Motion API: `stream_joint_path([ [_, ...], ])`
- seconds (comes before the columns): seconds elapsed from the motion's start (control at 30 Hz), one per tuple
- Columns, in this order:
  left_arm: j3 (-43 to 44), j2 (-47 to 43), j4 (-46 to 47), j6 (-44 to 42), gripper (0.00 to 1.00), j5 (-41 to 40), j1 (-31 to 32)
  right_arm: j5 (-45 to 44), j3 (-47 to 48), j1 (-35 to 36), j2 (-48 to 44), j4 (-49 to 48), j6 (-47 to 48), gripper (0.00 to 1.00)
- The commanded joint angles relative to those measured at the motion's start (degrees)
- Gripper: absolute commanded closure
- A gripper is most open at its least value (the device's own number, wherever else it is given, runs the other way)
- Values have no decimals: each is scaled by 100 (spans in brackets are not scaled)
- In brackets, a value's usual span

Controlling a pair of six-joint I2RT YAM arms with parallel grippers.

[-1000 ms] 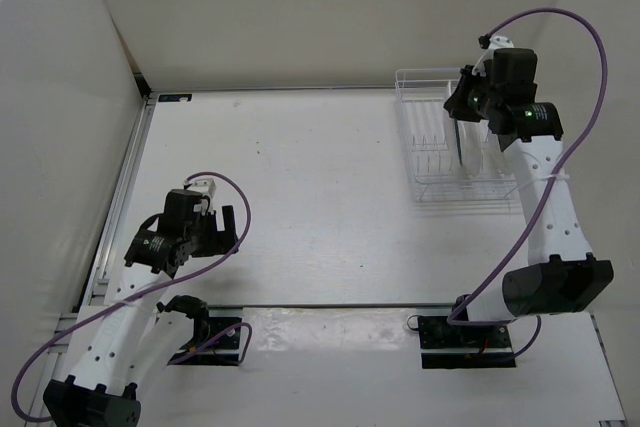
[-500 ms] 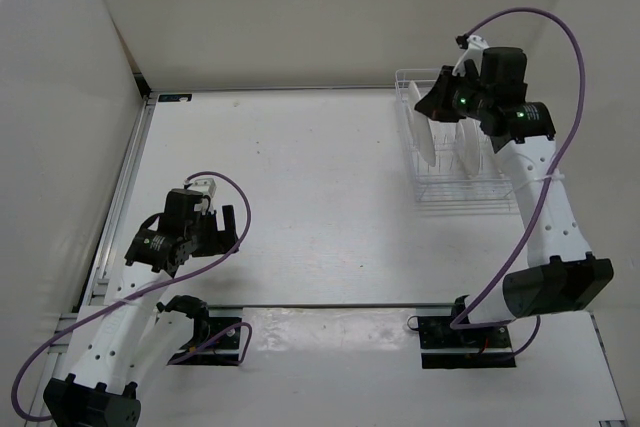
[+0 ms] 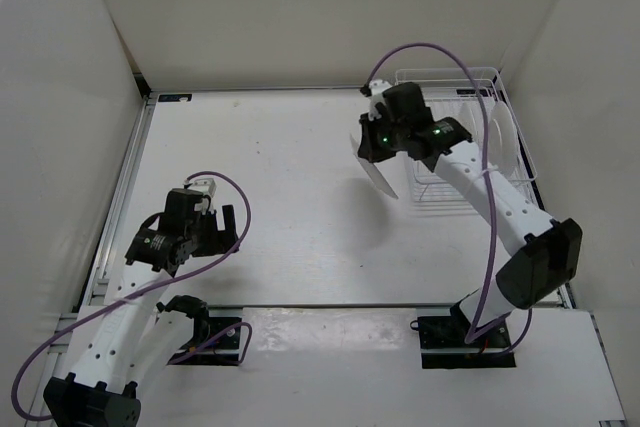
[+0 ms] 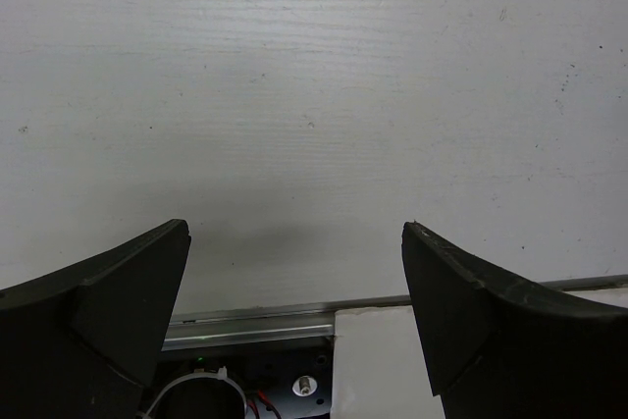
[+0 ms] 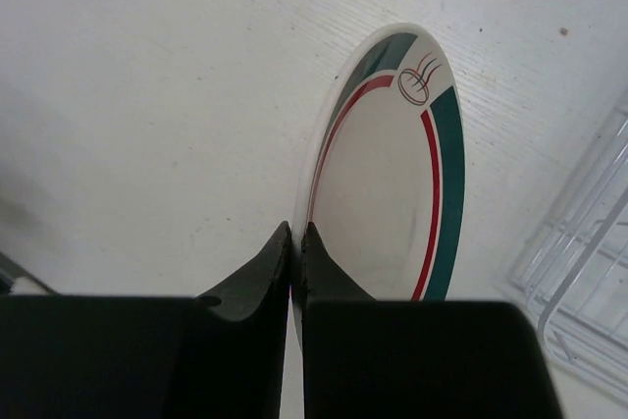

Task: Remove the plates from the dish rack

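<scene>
your right gripper (image 5: 296, 242) is pinched on the rim of the green-rimmed plate (image 5: 388, 174), now out of the dish rack (image 3: 455, 187) and over the table (image 3: 280, 147) just left of it, no longer at the rack as a second ago. your left gripper (image 4: 294, 233) is unchanged, jaws wide, empty.

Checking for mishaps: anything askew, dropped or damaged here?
Nothing stands out. The right gripper holds the green-rimmed plate by its edge, intact, beside the dish rack; the other plates stand in the rack.
</scene>
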State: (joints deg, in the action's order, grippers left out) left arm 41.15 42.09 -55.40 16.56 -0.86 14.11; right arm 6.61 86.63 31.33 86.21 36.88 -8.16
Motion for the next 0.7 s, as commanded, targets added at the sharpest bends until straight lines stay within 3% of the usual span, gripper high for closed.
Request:
stream_joint_path([
  [0.0,60,36,55,14,0,69,22,-1474,-128,426,88,-514,280,100],
  [0.5,78,107,99,41,0,183,13,-3622,-401,1673,1459,-1122,-624,100],
  [0.67,78,212,91,32,0,253,13,-3659,-358,1815,1855,-1149,-897,100],
])
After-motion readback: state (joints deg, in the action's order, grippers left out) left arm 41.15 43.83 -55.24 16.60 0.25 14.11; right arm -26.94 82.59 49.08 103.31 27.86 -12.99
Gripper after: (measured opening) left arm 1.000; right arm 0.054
